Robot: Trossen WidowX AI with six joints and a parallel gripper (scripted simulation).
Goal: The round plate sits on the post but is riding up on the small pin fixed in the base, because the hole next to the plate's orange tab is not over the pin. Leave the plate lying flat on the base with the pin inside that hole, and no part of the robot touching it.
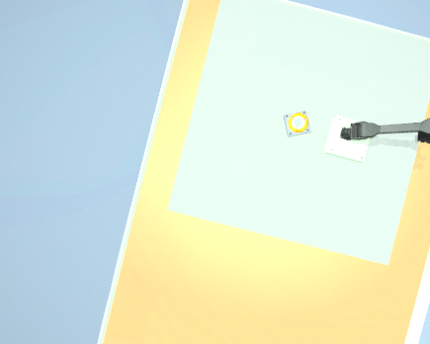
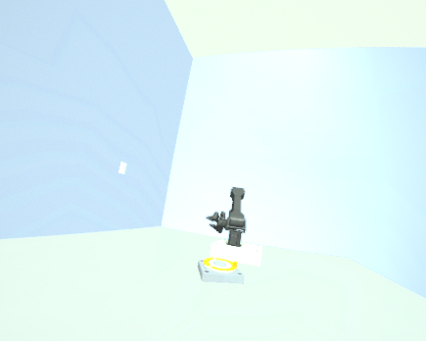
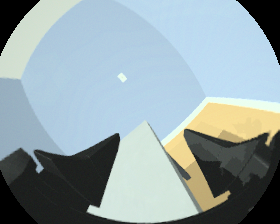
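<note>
top view: round plate point(image 1: 299, 123) sits on its base point(image 1: 288, 129), mid-mat
tilt: too small to tell; judged riding on the pin
gripper point(image 1: 344, 132): well apart, raised, fingers spread wide, holding nothing
arm point(image 1: 400, 128): judged parked, not yet reaching
</note>
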